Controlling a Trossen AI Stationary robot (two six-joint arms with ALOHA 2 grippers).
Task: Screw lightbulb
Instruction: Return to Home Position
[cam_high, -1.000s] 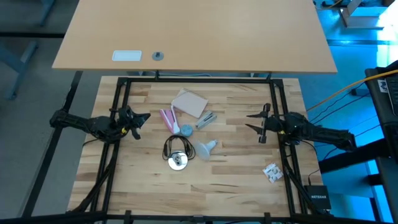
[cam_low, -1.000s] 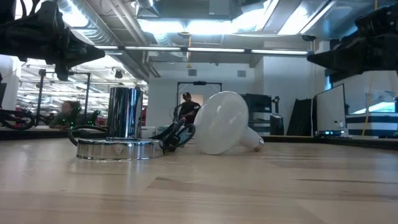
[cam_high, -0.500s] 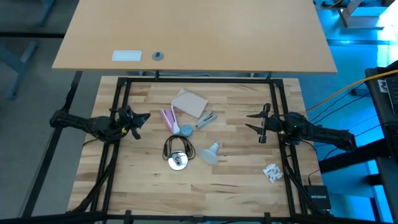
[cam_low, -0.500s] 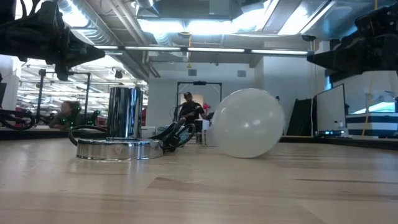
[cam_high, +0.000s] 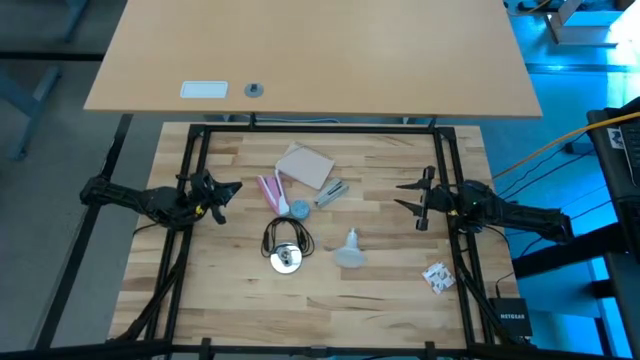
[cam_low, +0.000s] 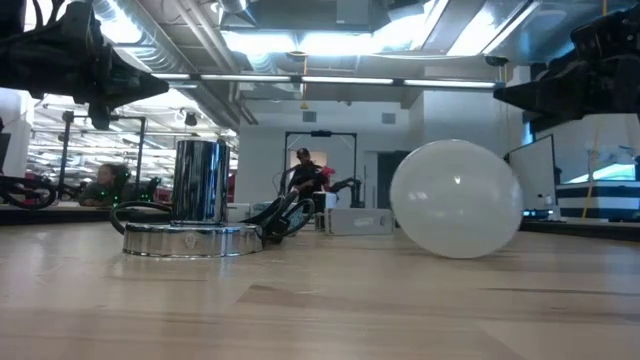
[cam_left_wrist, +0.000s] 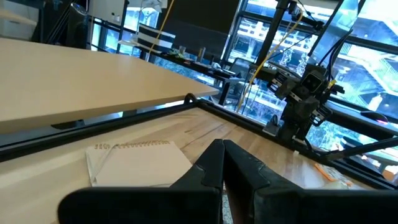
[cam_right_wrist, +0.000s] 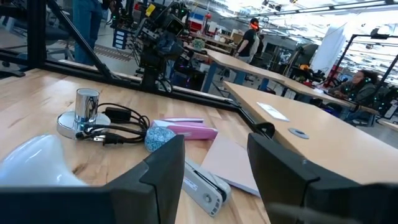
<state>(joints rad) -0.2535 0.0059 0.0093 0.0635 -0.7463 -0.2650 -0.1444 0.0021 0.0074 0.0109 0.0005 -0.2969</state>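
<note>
You are looking at a job that has yet to begin. The lightbulb (cam_high: 349, 250) is lying loose on its side, free of both tools. It is sitting nearer the right gripper (cam_high: 400, 195) than the left gripper (cam_high: 236, 187), close to the lamp base (cam_high: 287, 258) rather than in it. The right gripper's fingers are standing apart and empty; the left gripper's are pressing together on nothing. Both are hanging at opposite sides of the table (cam_high: 380, 300), and the bulb is still to be picked up and screwed in. Pale wood planks are lying beneath them. Beyond, a brightly lit workshop is showing, with a person (cam_low: 303, 172) standing far off.
</note>
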